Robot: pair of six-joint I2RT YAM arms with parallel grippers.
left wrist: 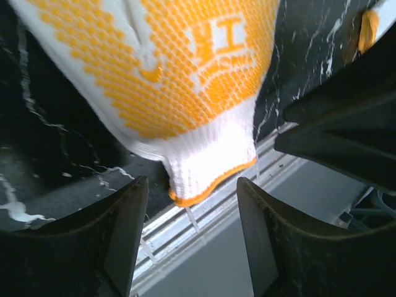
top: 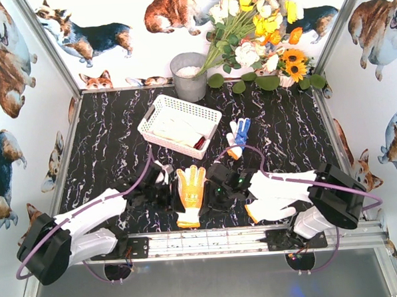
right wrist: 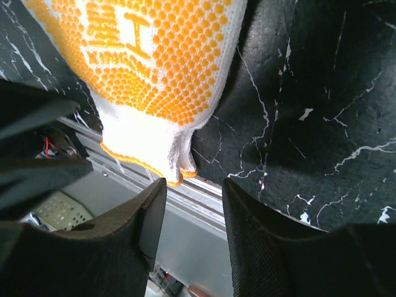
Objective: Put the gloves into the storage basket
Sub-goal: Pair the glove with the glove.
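Both open and empty: left gripper (left wrist: 192, 216) and right gripper (right wrist: 194, 210) flank the orange-dotted glove (top: 189, 195), cuff at near edge. Far, left of centre: storage basket (top: 183, 104), gloves inside; blue-palm glove (top: 239, 132) to its right. Risk: both arms closing on one cuff, jaws clash or snag the rail (top: 210, 240)

Reads only as an orange 工-like sign above a row of small letters too blurred to make out, printed on the orange-dotted glove (left wrist: 185, 74), at one o'clock in left wrist view, eleven o'clock in right.
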